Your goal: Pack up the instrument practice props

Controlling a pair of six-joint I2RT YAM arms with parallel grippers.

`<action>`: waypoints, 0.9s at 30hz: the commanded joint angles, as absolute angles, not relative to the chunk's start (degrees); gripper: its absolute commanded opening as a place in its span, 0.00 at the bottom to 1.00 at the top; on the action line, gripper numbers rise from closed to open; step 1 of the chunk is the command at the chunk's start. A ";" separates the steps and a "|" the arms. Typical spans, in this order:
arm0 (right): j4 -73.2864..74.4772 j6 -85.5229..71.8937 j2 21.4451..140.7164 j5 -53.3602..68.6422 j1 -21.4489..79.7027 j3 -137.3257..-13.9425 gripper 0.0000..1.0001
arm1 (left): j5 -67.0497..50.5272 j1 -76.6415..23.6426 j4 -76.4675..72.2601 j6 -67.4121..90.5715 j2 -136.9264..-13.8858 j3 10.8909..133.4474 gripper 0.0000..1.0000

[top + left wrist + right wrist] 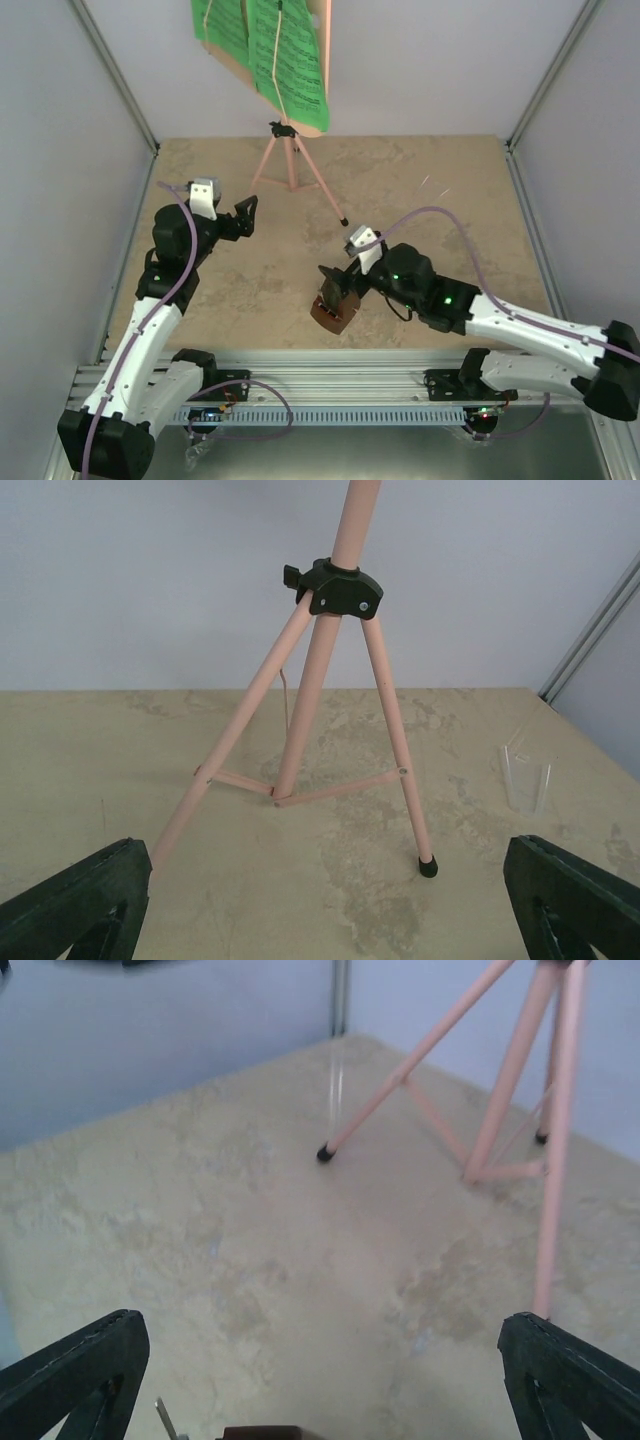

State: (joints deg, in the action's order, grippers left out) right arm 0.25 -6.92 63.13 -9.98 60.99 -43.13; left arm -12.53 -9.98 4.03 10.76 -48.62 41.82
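Work area: one beige stone-patterned surface, closed in by grey walls at the far edge and both sides, with metal posts in the far corners; your open room is the bare middle and the right far quarter. Item 1: one pink music stand, upright at the far centre, just before the back wall; three thin legs with black feet spread from a black collar, and the nearest foot points toward your right arm. Its desk is tilted and runs out of the top of the overhead view. Item 2: green sheet-music pages, at least two, lying on that desk under thin cords. Item 3: one small brown metronome, standing near the front edge, right of centre. Left fingers: released, spread wide, facing the tripod, well apart from it. Right fingers: released, spread wide directly over the metronome; you cannot tell whether they touch it. Extra: one small clear object right of the tripod.
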 commanded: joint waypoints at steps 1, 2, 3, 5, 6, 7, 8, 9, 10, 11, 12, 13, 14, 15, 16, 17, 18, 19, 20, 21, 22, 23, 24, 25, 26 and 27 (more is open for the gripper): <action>-0.53 -8.74 55.89 -14.79 61.35 -43.21 0.98 | -11.99 -10.20 3.73 10.83 -47.98 41.18 0.99; -0.53 -9.29 54.32 -15.27 61.28 -42.25 0.98 | -11.89 -10.20 3.82 10.81 -48.00 41.24 0.99; -0.97 -9.93 51.88 -15.48 61.34 -40.84 0.98 | -11.64 -10.20 3.92 10.85 -48.13 41.30 0.99; -4.06 -9.73 48.03 -14.18 61.29 -36.82 0.98 | -11.64 -10.20 4.09 10.86 -48.20 41.37 0.99; -6.15 -9.59 46.09 -13.10 61.34 -34.33 0.98 | -11.60 -10.20 4.07 10.87 -48.30 41.40 0.99; -8.34 -9.22 44.38 -11.38 61.35 -31.99 0.98 | -11.63 -10.20 4.08 10.91 -48.33 41.40 0.99; -10.91 -8.83 42.98 -9.29 61.35 -29.73 0.98 | -11.63 -10.20 4.11 10.90 -48.44 41.48 0.99; -13.49 -8.32 41.78 -7.37 61.35 -27.42 0.98 | -11.68 -10.20 4.21 10.91 -48.57 41.48 0.99; -16.41 -8.01 40.93 -6.11 61.35 -25.16 0.98 | -11.75 -10.20 4.26 10.88 -48.68 41.54 0.99; -19.06 -8.03 40.38 -5.99 61.35 -22.84 0.98 | -11.71 -10.20 4.37 10.82 -48.78 41.58 0.99; -21.66 -8.21 40.15 -6.68 61.35 -20.57 0.98 | -11.83 -10.20 4.44 10.83 -48.92 41.65 0.99; -24.44 -7.80 40.21 -6.59 61.35 -18.47 0.98 | -11.93 -10.20 4.47 10.86 -48.90 41.66 0.99; -26.92 -7.27 40.57 -5.91 61.35 -16.60 0.98 | -11.91 -10.20 4.48 10.82 -48.94 41.64 0.99; -29.20 -7.16 41.16 -5.53 61.35 -15.20 0.98 | -11.93 -10.20 4.60 10.86 -49.00 41.60 0.99; -31.30 -7.12 42.07 -5.18 61.35 -13.90 0.98 | -12.02 -10.20 4.57 10.84 -48.97 41.63 0.99; -33.18 -6.99 43.16 -4.46 61.35 -13.06 0.98 | -12.04 -10.20 4.57 10.86 -49.00 41.58 0.99; -34.72 -6.69 44.21 -3.52 61.35 -12.45 0.98 | -12.05 -10.20 4.56 10.84 -49.16 41.67 0.99; -35.76 -6.56 45.52 -2.83 61.35 -12.28 0.98 | -12.10 -10.20 4.57 10.87 -49.28 41.78 0.99; -36.43 -6.46 46.59 -2.47 61.35 -12.35 0.98 | -12.07 -10.20 4.55 10.82 -49.35 41.75 0.99; -37.06 -6.18 47.93 -2.24 61.37 -12.39 0.98 | -12.07 -10.20 4.67 10.84 -49.40 41.83 0.99; -37.72 -5.89 48.70 -2.02 61.43 -12.33 0.98 | -12.12 -10.20 4.74 10.78 -49.46 41.86 0.99; -38.56 -5.56 49.24 -1.80 61.43 -12.16 0.98 | -12.11 -10.20 4.72 10.77 -49.47 41.88 0.99; -39.39 -5.32 49.70 -1.72 61.44 -11.87 0.98 | -12.10 -10.20 4.71 10.72 -49.43 41.85 0.99; -40.29 -5.02 50.05 -1.62 61.44 -11.67 0.98 | -12.04 -10.20 4.72 10.65 -49.43 41.86 0.99; -41.13 -4.70 50.36 -1.59 61.44 -11.49 0.98 | -12.04 -10.20 4.74 10.67 -49.42 41.88 0.99; -41.54 -4.40 50.68 -1.65 61.44 -11.42 0.98 | -12.04 -10.20 4.73 10.64 -49.45 41.92 0.99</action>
State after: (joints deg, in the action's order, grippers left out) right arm -33.98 -6.35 49.89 -2.79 60.99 -12.32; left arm -12.14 -9.98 4.80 10.76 -49.43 41.74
